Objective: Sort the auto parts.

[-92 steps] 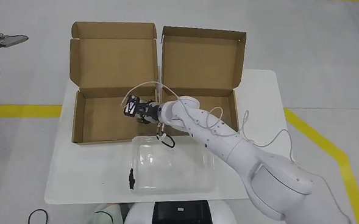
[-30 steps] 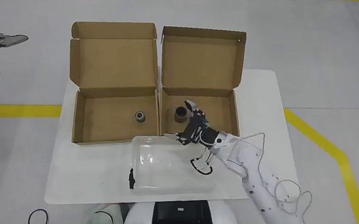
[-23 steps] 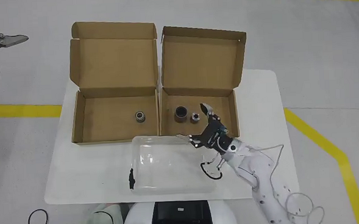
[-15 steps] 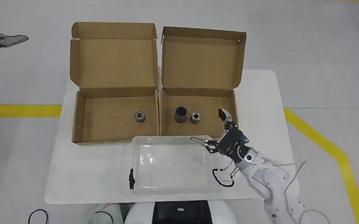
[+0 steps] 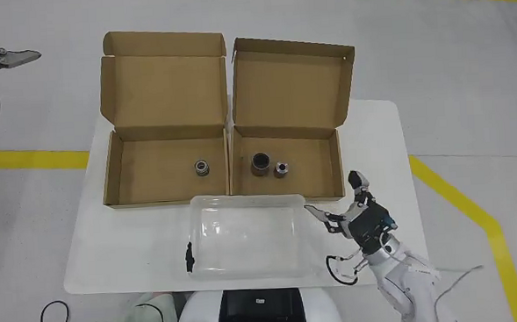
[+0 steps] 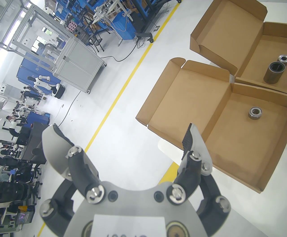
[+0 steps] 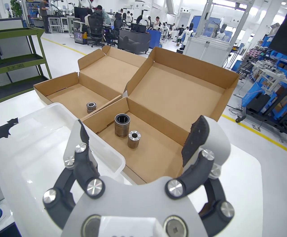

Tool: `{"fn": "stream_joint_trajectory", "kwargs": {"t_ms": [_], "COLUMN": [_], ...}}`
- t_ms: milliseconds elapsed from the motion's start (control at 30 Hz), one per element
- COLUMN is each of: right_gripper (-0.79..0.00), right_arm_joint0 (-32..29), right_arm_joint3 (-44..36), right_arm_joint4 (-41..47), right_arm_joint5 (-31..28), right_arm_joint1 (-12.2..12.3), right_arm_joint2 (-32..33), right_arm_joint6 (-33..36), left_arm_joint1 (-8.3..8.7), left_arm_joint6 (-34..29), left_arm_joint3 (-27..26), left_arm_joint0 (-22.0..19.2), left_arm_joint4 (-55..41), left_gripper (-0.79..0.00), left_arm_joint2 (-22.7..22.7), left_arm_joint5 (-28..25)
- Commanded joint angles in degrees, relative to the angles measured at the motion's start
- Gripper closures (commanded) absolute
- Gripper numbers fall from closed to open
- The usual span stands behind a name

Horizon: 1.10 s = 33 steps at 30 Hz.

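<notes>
Two open cardboard boxes stand side by side at the back of the table. The left box (image 5: pixel 145 171) holds a small ring bearing (image 5: pixel 203 167) (image 6: pixel 255 113) (image 7: pixel 91 107). In the right box (image 5: pixel 316 162) stand a dark cylinder (image 5: pixel 260 164) (image 7: pixel 122 128) and a small steel bushing (image 5: pixel 281 169) (image 7: pixel 134 139). My right gripper (image 5: pixel 333 193) (image 7: pixel 140 125) hangs open and empty near the table's front right, just outside that box. Off the table's left side, over the floor, my left gripper (image 6: pixel 121 132) is open and empty.
A clear plastic tray (image 5: pixel 243 201) (image 7: pixel 112 157) lies in front of the boxes, with a black scrap (image 5: pixel 189 257) at its left edge. The white table (image 5: pixel 371 129) is bare to the right of the boxes. Both box lids stand open at the back.
My right gripper has drawn back from over the right box toward the table's front right corner. The small bushing now shows beside the cylinder. The left arm has not moved.
</notes>
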Motion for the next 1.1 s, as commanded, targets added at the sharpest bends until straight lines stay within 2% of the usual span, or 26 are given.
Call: {"fn": "stream_joint_trajectory", "kwargs": {"t_ms": [0, 567, 1067], "right_gripper": [-0.785, -0.785, -0.785], "right_arm_joint0": [-1.5, -15.1, -15.4], "right_arm_joint3": [-0.6, -6.1, -6.3], "right_arm_joint4": [0.1, 0.5, 0.5], "right_arm_joint5": [0.8, 10.0, 10.3], "right_arm_joint1": [0.2, 0.8, 0.8], "right_arm_joint2": [0.8, 5.4, 5.4], "right_arm_joint6": [-1.1, -10.7, -10.9], "left_arm_joint1": [0.00, 0.00, 0.00], "left_arm_joint6": [0.0, 0.0, 0.0], "left_arm_joint3": [0.0, 0.0, 0.0], "left_arm_joint0": [0.0, 0.0, 0.0], "left_arm_joint4": [0.0, 0.0, 0.0], "left_gripper": [-0.785, -0.785, -0.784], "left_arm_joint2": [0.0, 0.0, 0.0], "left_arm_joint5": [0.0, 0.0, 0.0]}}
